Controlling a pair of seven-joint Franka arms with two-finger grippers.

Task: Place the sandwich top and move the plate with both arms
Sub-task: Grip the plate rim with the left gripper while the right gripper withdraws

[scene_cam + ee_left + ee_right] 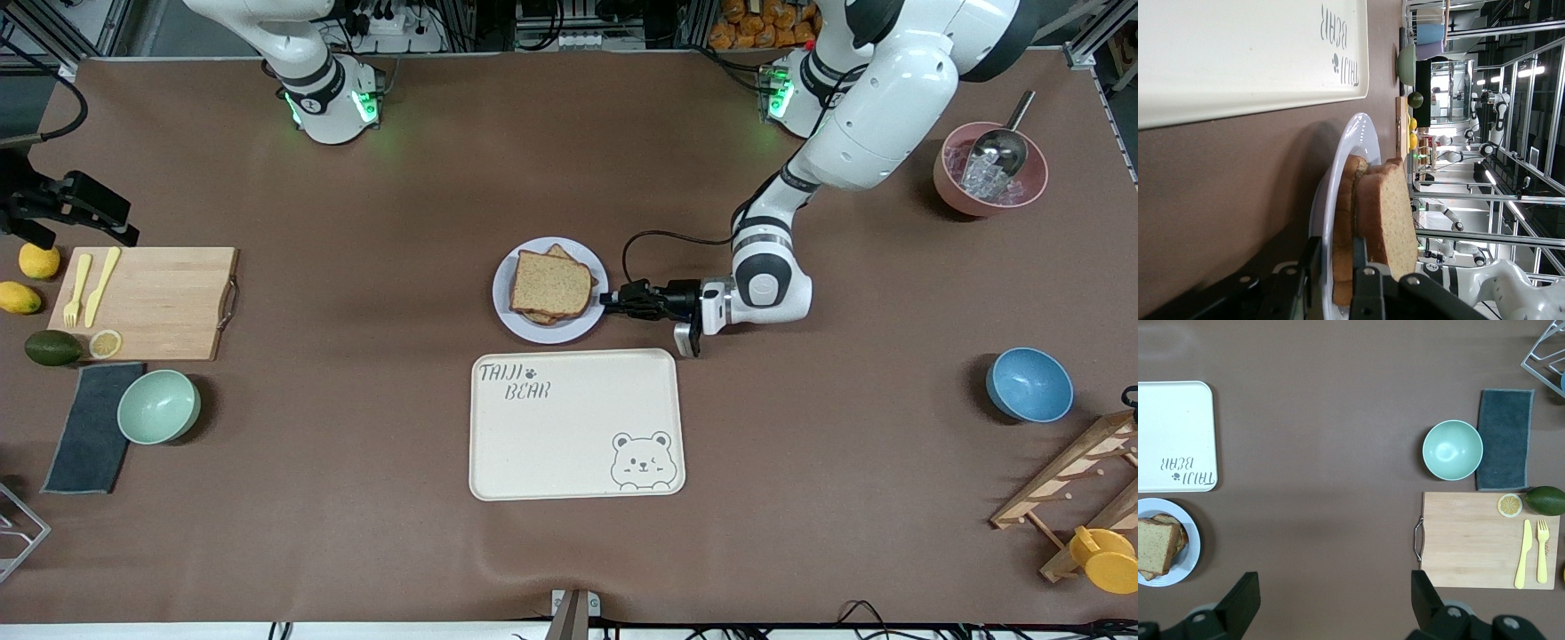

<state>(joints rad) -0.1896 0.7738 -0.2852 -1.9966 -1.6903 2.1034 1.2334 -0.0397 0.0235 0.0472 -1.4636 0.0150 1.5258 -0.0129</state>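
The sandwich top [551, 284], a brown bread slice, lies on another slice on the round pale plate [507, 313], which is farther from the front camera than the cream tray. My left gripper [612, 300] is low at the plate's edge toward the left arm's end. In the left wrist view the gripper [1337, 241] has one finger under the plate's rim [1355, 140] and one above it, beside the bread [1395, 220], closing on the rim. My right gripper [1335, 587] is open and empty, waiting high over bare table; the plate [1193, 553] and bread [1155, 543] show there.
The cream bear tray [578, 427] lies just nearer the camera than the plate. A cutting board [151, 302] with yellow cutlery, a green bowl [158, 406] and a dark cloth [89, 427] are toward the right arm's end. A blue bowl [1029, 384] and a pink ice bowl [989, 169] are toward the left arm's end.
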